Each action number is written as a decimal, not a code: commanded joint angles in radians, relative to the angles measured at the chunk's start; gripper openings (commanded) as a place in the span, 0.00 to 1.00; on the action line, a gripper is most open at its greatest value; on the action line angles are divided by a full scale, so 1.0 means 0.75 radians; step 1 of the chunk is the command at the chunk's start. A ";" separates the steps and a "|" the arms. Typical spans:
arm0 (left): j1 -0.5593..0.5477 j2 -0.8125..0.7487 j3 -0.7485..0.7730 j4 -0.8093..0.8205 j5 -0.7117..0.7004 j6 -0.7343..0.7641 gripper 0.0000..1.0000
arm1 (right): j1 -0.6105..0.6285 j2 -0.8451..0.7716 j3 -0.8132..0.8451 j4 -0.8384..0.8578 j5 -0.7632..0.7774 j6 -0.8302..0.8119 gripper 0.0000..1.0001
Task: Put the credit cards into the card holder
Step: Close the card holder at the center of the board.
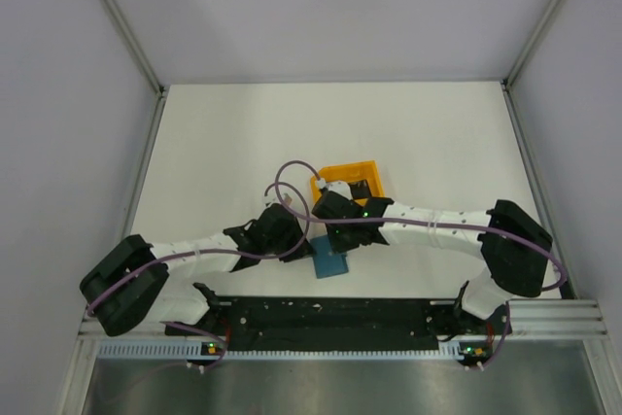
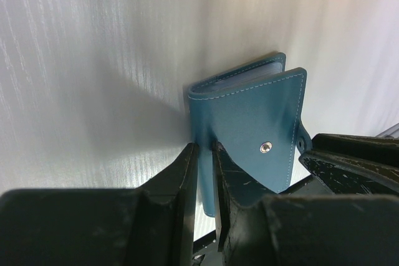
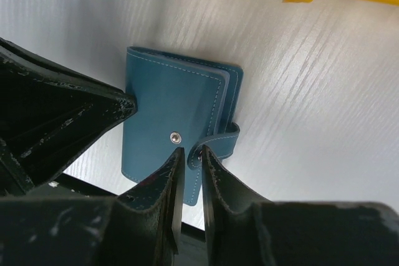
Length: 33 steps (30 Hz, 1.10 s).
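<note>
Card holder (image 1: pixel 330 261) is lying near the near edge of the white table (image 1: pixel 214 153), just ahead of the black base rail (image 1: pixel 321 313). The orange tray (image 1: pixel 355 167) is sitting just beyond it, apart from it, with the right arm crossing over the tray's near side. Bare table is stretching wide to the left, right and far side, up to the enclosure walls.

Left gripper (image 2: pixel 204 149) is clamping the holder's edge on the spine side, jaws nearly together with the teal leather running between them. Right gripper (image 3: pixel 192 154) is pinching the opposite, free edge of the cover, where the strap (image 3: pixel 224 138) is curling round.

View differences:
- The top camera is giving the layout only. Both wrists are crowding over the holder and hiding the fingertips.
- The left wrist camera is showing the cover tilting up off the pale inner sleeves (image 2: pixel 265 71), the snap stud (image 2: pixel 266 147) facing the lens.
- The right wrist camera is showing the strap end between its fingers (image 3: pixel 171 175) and the holder's far edge lying clear of the tray.
</note>
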 commanded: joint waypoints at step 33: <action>-0.005 0.014 0.031 0.011 -0.004 0.008 0.19 | 0.018 0.011 -0.007 0.013 0.004 0.021 0.25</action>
